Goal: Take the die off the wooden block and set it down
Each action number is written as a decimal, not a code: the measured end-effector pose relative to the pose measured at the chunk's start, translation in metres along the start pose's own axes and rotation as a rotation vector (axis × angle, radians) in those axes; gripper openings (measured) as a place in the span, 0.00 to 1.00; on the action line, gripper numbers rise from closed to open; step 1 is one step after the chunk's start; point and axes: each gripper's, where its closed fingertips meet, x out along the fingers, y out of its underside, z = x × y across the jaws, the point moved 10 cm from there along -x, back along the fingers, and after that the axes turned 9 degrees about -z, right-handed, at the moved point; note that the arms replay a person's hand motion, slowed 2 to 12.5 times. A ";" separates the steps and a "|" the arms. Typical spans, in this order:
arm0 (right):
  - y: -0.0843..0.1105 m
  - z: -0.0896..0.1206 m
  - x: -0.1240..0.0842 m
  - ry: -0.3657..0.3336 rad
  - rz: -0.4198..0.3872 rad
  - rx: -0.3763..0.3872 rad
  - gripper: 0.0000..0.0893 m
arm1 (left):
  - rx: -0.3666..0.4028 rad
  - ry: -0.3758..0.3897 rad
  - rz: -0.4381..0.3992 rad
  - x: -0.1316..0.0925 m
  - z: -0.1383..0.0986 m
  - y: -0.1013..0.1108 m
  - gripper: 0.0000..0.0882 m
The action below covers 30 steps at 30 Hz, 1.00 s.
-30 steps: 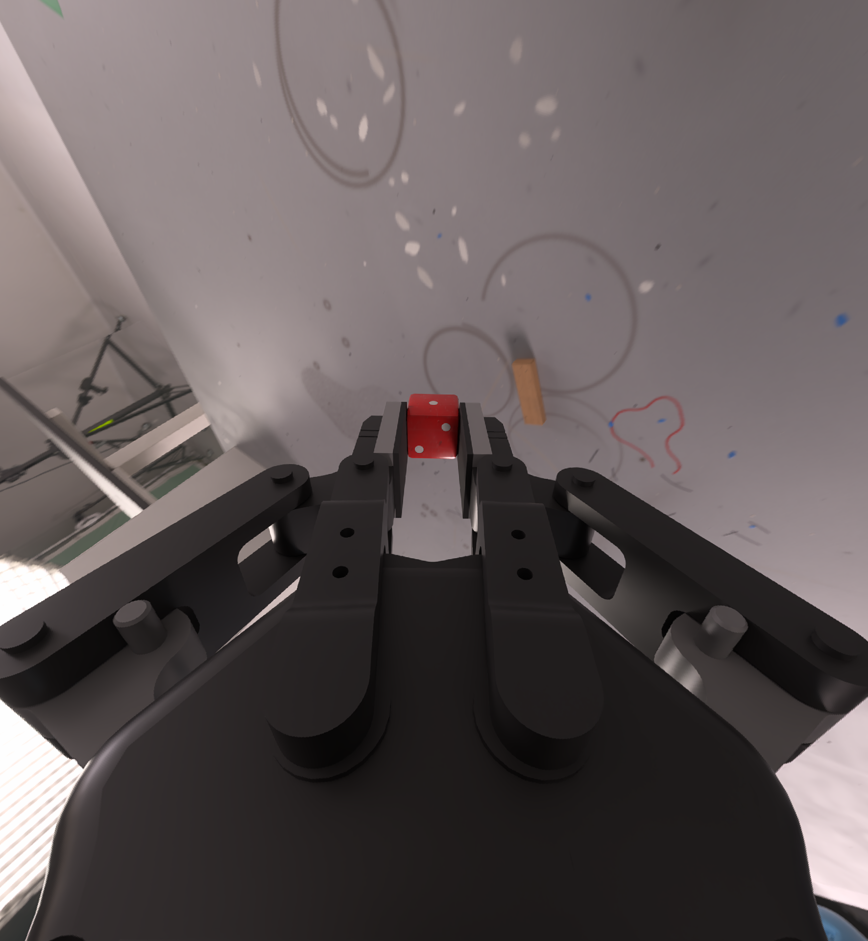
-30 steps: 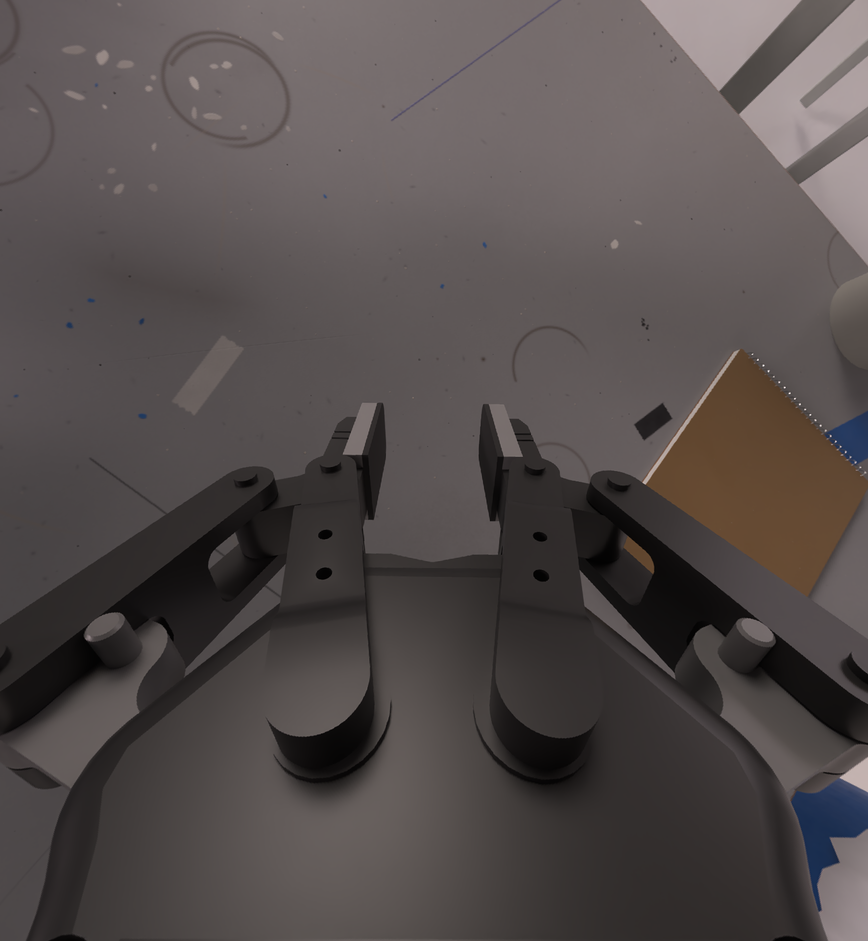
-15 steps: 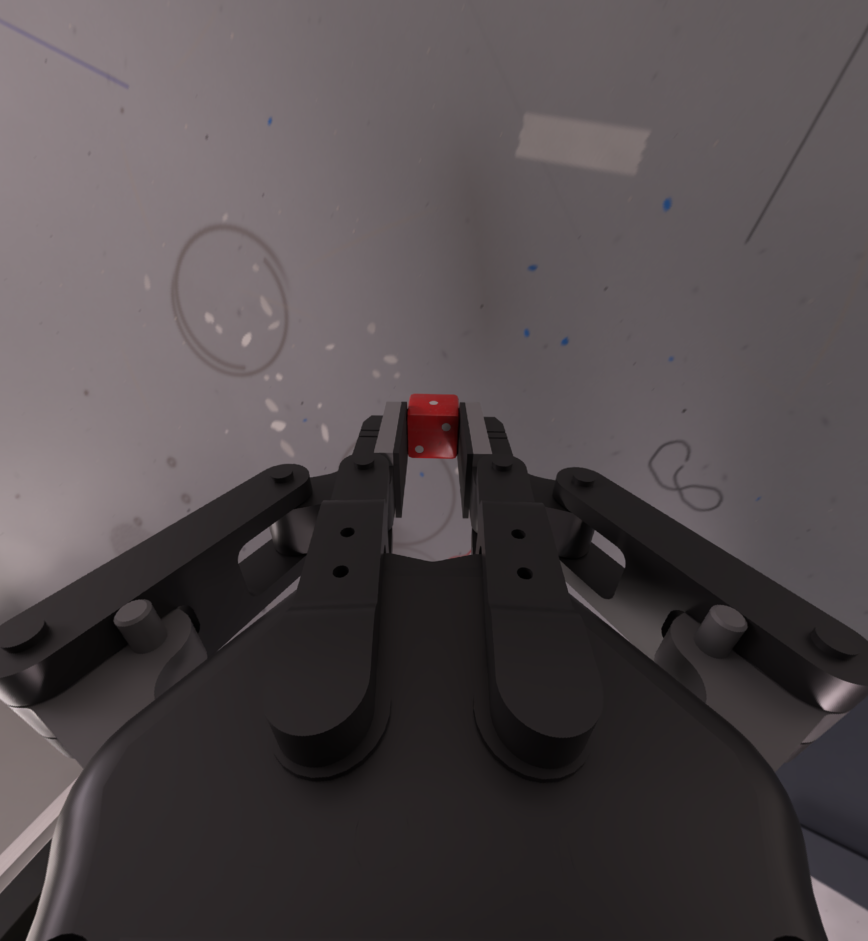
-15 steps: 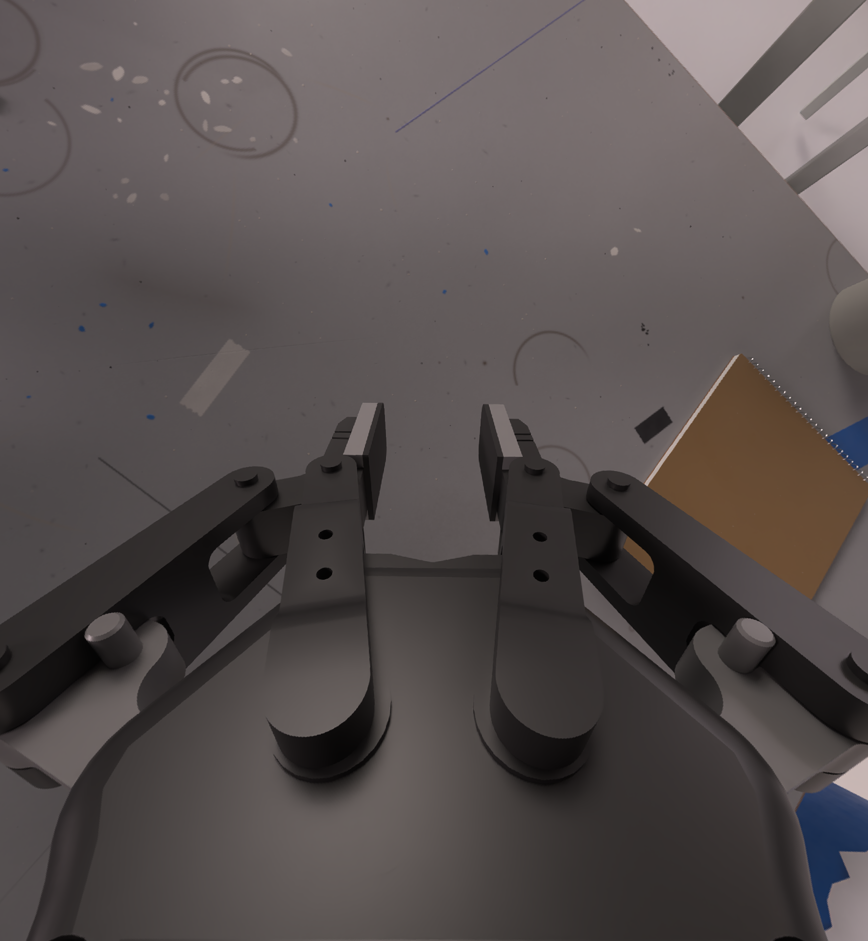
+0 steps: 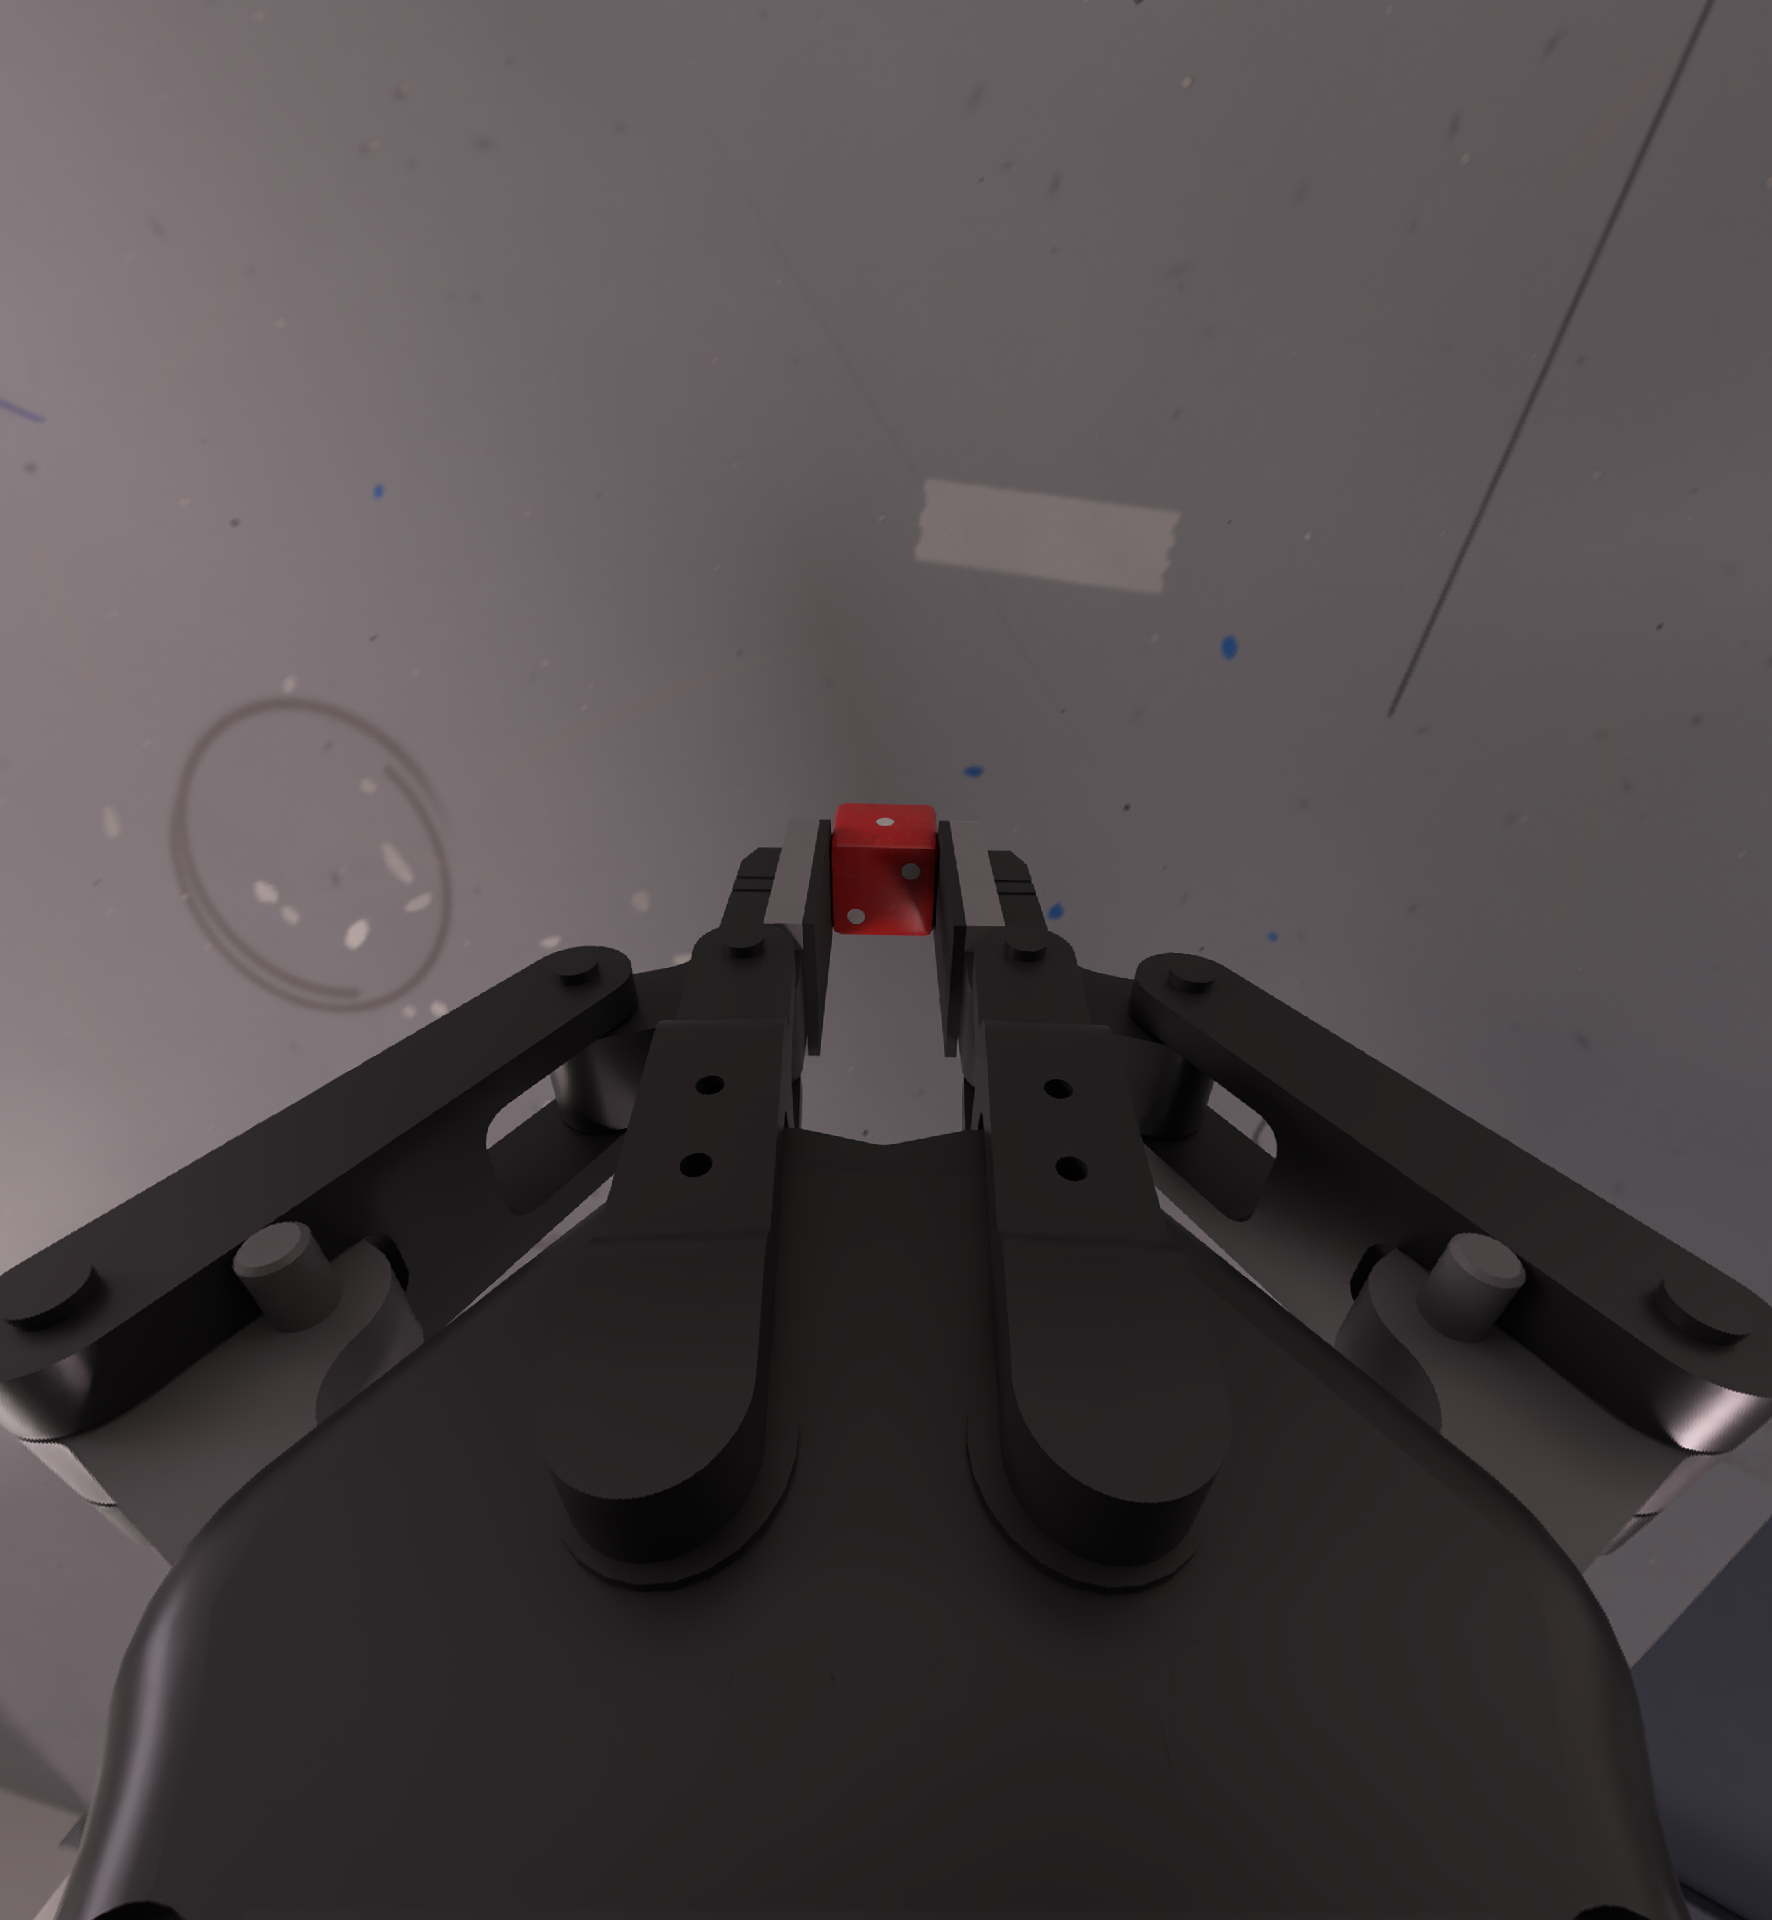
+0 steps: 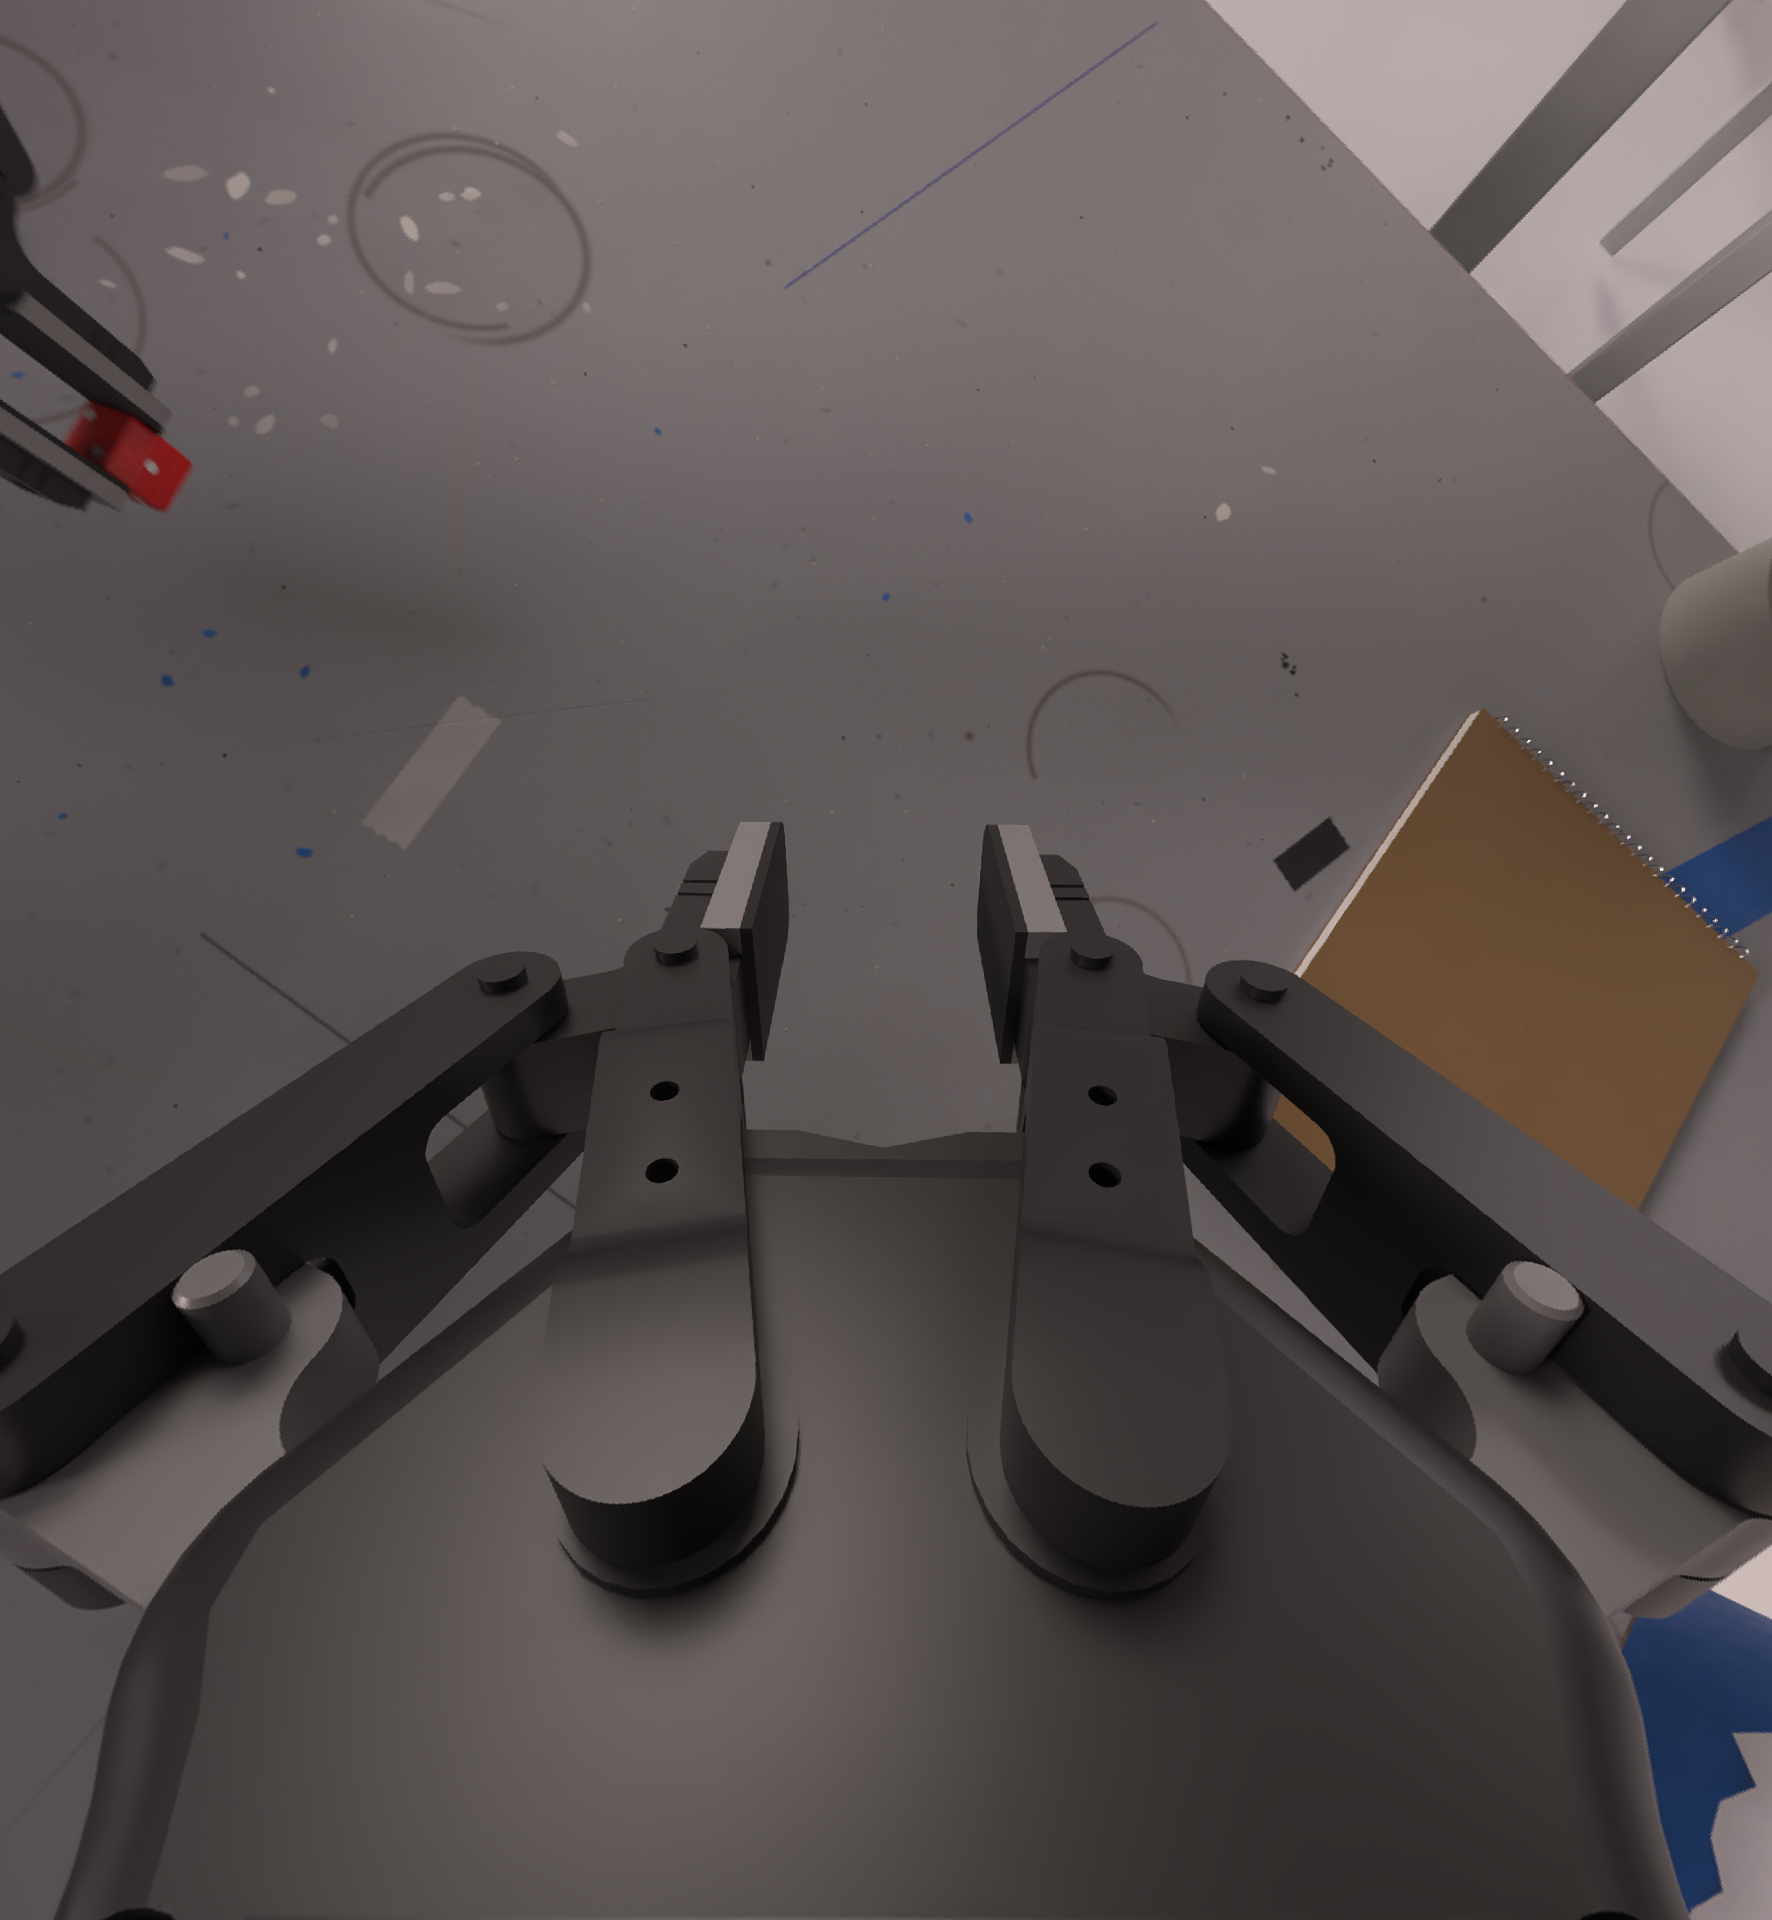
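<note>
A glossy red die [image 5: 883,869] with white pips sat clamped between the left gripper [image 5: 883,883] jaws, held above the scuffed grey surface [image 5: 965,312]. The wooden block seen earlier had left view. The right gripper [image 6: 883,914] jaws stood open, empty.

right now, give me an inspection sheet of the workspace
surface: grey table, stained with ring marks, paint flecks and a stuck strip of tape
job's things: red die held clear of the table; wooden block not in view
clutter: brown spiral notebook, roll of tape, blue tape scraps
end effectors: left end effector shut on the die; right end effector open, empty
cables: nothing seen
surroundings: grey metal frame bars past the table edge
</note>
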 end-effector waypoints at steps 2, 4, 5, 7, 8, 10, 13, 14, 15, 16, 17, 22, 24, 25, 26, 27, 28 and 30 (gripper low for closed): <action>0.001 -0.001 -0.002 0.002 -0.003 0.001 0.38 | -0.002 0.026 0.005 0.010 -0.002 -0.005 0.20; 0.001 -0.001 -0.005 0.003 -0.007 0.001 0.38 | 0.001 0.048 0.012 0.019 -0.004 -0.010 0.20; 0.002 -0.002 -0.006 0.004 -0.009 0.002 0.38 | 0.004 0.056 0.016 0.024 -0.005 -0.013 0.20; 0.003 -0.002 -0.009 0.007 -0.013 0.002 0.38 | 0.014 0.064 0.025 0.033 -0.006 -0.018 0.20; 0.003 -0.003 -0.010 0.008 -0.015 0.003 0.38 | 0.020 0.066 0.030 0.037 -0.007 -0.020 0.20; 0.004 -0.003 -0.014 0.012 -0.021 0.004 0.38 | 0.034 0.064 0.039 0.046 -0.007 -0.025 0.20; 0.005 -0.005 -0.018 0.017 -0.031 0.007 0.38 | 0.055 0.057 0.055 0.057 -0.008 -0.032 0.20; 0.006 -0.005 -0.020 0.019 -0.034 0.008 0.38 | 0.061 0.054 0.061 0.061 -0.008 -0.035 0.20; 0.006 -0.005 -0.022 0.021 -0.038 0.010 0.38 | 0.067 0.051 0.066 0.064 -0.008 -0.037 0.20; 0.007 -0.006 -0.023 0.023 -0.043 0.012 0.38 | 0.072 0.047 0.071 0.068 -0.007 -0.039 0.20; 0.007 -0.006 -0.025 0.024 -0.047 0.013 0.38 | 0.077 0.044 0.076 0.071 -0.007 -0.041 0.20; 0.008 -0.007 -0.031 0.028 -0.069 0.020 0.37 | 0.098 0.042 0.102 0.084 -0.007 -0.051 0.20; 0.008 -0.008 -0.033 0.029 -0.074 0.022 0.37 | 0.104 0.043 0.113 0.088 -0.007 -0.054 0.20; 0.009 -0.008 -0.034 0.029 -0.076 0.022 0.37 | 0.107 0.043 0.119 0.090 -0.007 -0.056 0.20; 0.009 -0.008 -0.034 0.030 -0.077 0.023 0.37 | 0.110 0.042 0.124 0.092 -0.007 -0.057 0.20; 0.009 -0.008 -0.035 0.031 -0.078 0.023 0.37 | 0.113 0.040 0.130 0.094 -0.007 -0.058 0.20; 0.009 -0.008 -0.035 0.032 -0.079 0.023 0.37 | 0.115 0.038 0.135 0.096 -0.006 -0.059 0.20; 0.010 -0.009 -0.036 0.033 -0.080 0.024 0.37 | 0.120 0.035 0.141 0.098 -0.006 -0.061 0.20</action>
